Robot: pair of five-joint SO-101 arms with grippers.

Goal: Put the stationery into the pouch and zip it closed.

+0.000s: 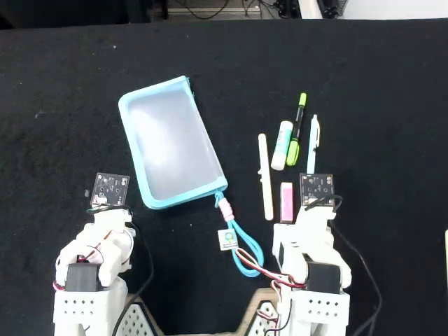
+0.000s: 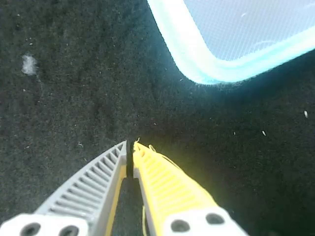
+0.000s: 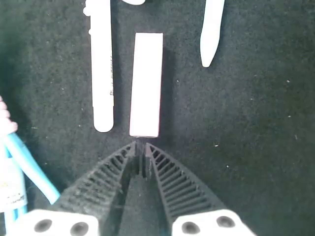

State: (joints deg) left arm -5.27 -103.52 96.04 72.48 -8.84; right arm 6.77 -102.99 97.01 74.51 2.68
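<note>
Low over the black cloth (image 1: 56,84), the left gripper (image 2: 132,147) was held clenched on nothing, near a corner of the pouch (image 1: 171,143). That pouch was laid flat and slanted, its blue strap (image 1: 245,255) trailed toward the arms. Set out to its right, all outside it, were a white stick (image 1: 265,176), an eraser (image 1: 286,202), a glue stick (image 1: 282,145), a highlighter (image 1: 297,129) and a pen (image 1: 312,143). The right gripper (image 3: 141,147) was likewise pressed together, empty, its tips just beside the eraser's near end.
</note>
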